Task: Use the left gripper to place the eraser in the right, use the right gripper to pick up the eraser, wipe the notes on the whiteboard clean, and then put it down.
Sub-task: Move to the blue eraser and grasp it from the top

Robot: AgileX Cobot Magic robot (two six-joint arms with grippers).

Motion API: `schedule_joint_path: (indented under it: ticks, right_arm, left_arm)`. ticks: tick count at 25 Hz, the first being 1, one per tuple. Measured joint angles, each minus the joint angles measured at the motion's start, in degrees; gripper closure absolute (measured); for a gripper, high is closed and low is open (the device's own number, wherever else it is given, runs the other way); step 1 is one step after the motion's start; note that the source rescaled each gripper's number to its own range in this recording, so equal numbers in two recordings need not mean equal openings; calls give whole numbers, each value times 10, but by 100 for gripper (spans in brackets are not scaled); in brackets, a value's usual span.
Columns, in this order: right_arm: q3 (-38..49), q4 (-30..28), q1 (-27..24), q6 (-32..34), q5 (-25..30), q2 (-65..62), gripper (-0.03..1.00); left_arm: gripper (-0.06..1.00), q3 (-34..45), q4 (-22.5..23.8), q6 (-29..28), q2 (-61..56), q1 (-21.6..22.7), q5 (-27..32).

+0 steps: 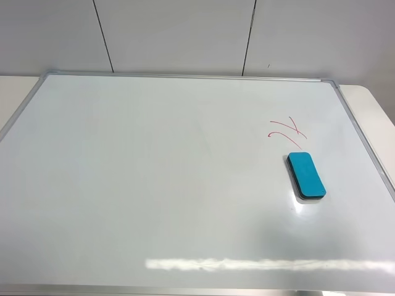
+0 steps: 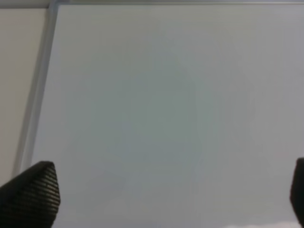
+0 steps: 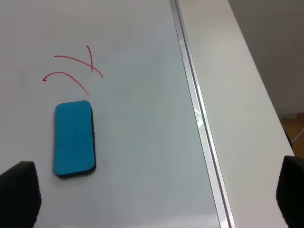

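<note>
Cream worktop [image 1: 11, 92] shows beyond whiteboard's left frame. Left tool [image 2: 166, 194]: two black fingers spread wide, nothing between them, above bare whiteboard [image 1: 154, 185] surface just inside left frame. Whiteboard glossy white, silver-framed, flat on worktop. Red notes [image 1: 286, 131], a few curved crossing strokes, on whiteboard's right part. Teal eraser [image 1: 306, 175] flat on whiteboard, just beside notes on their near side, near right frame. Right tool [image 3: 156, 194]: fingers spread wide, empty, above whiteboard's right frame, clear of eraser.
</note>
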Motion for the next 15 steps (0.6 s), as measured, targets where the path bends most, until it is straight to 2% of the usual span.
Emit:
schedule_joint_path:
  ticks: [5,15]
  right_arm:
    - [0,0,0,0,0,0,-3]
    - [0,0,0,0,0,0,-3]
  left_arm:
    - [-5,31,-1,9,-12,0,18]
    - [-5,31,-2,10,-12,15,18]
